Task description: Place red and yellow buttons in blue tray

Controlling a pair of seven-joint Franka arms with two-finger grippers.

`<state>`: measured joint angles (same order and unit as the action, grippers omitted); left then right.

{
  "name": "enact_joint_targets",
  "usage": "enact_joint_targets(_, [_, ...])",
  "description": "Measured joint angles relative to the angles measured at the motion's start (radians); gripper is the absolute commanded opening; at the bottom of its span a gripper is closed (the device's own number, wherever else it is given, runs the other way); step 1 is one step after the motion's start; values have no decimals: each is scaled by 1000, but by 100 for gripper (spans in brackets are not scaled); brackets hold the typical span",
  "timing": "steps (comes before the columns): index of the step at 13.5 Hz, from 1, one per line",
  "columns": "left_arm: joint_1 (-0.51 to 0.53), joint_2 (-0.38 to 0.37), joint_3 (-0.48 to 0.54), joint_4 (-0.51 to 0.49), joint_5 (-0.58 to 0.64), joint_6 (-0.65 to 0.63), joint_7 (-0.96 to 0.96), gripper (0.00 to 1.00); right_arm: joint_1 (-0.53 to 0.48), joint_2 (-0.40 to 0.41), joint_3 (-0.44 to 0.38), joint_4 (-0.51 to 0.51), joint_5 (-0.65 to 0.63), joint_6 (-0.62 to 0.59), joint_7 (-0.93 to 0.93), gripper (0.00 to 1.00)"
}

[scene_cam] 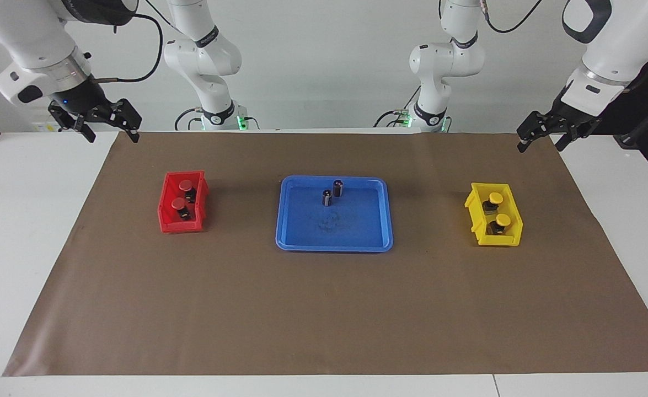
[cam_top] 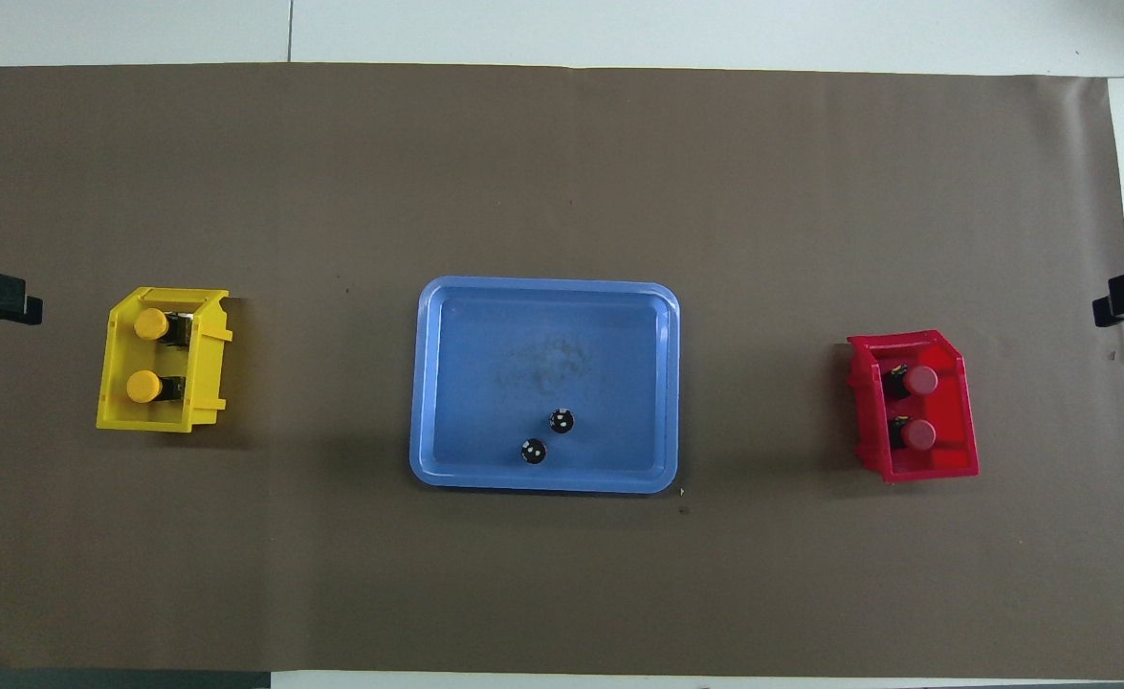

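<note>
Brown paper covers the white table; both hands hang open above its corners

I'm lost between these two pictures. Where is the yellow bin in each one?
Facing view: the yellow bin sits at the picture's right, holding two yellow buttons.
Overhead view: the yellow bin sits at the picture's left.
Shared landmark: the blue tray at mid-table in both.
</note>
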<state>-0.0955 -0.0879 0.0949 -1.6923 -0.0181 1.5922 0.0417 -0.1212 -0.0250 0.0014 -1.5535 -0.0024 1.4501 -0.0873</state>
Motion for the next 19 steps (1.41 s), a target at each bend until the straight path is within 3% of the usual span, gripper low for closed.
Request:
enact_joint_targets(13, [-1,0,-2,0,0,-16,0,100,5,-2,2,-30,0,17,0,100])
enact_joint_targets(16, [-1,0,-2,0,0,-16,0,100,20,-30,3,-136,0,123,0,99])
enact_joint_targets(19, [-1,0,-1,0,0,-16,0,100,33,-49,4,-272,0,253,0,84])
